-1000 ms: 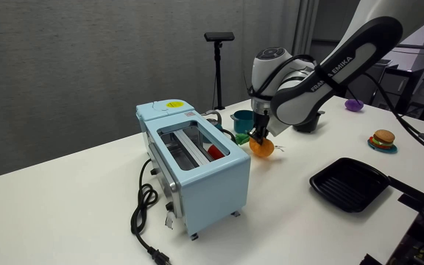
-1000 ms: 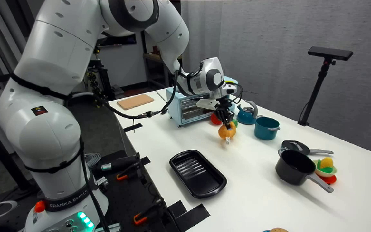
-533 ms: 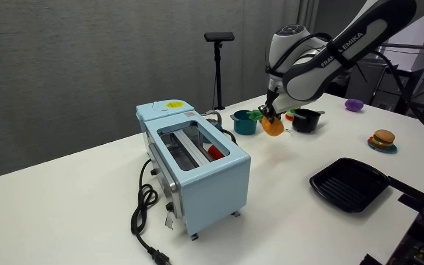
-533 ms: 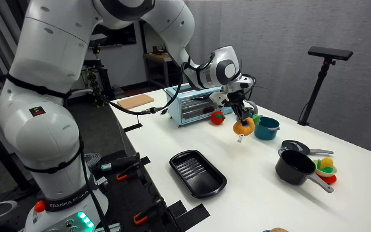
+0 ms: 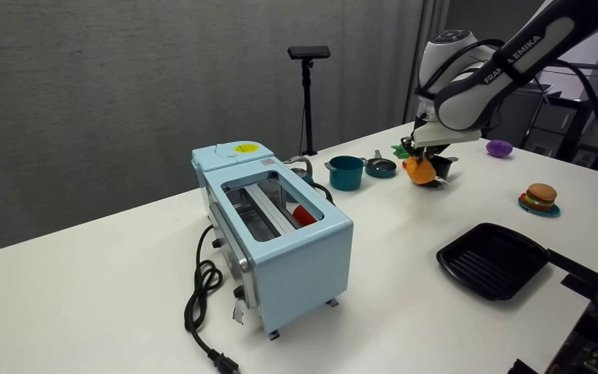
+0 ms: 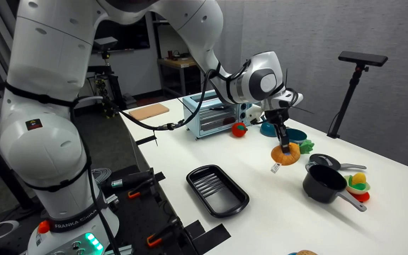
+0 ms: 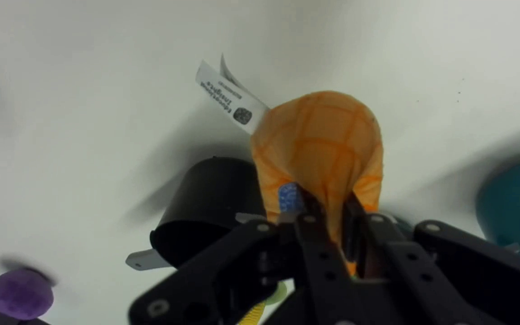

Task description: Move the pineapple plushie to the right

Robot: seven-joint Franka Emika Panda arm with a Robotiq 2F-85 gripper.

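Note:
The pineapple plushie has an orange-yellow body and green leaves; it shows in both exterior views (image 5: 420,172) (image 6: 281,158) and in the wrist view (image 7: 323,131). My gripper (image 6: 284,150) is shut on its body, whose cloth is pinched between the fingers, as the wrist view (image 7: 330,203) shows. The plushie hangs above the white table, leaves (image 6: 306,146) pointing to the side toward the back, with a white tag (image 7: 230,97) sticking out. In an exterior view it overlaps the black pot (image 5: 443,167). The middle of the plushie is partly hidden by the fingers.
The black saucepan (image 6: 322,191) stands just beyond the plushie, with a lidded pan (image 6: 324,161) behind it. A teal pot (image 5: 345,174), light-blue toaster oven (image 5: 301,275), black grill pan (image 6: 221,198), tomato (image 6: 239,130), burger toy (image 5: 541,193) and purple toy (image 5: 499,148) are also around.
The gripper has lifted the plushie from beside the toaster and tomato and carried it past the teal pot toward the black saucepan, rightward in both exterior views. It stays held.

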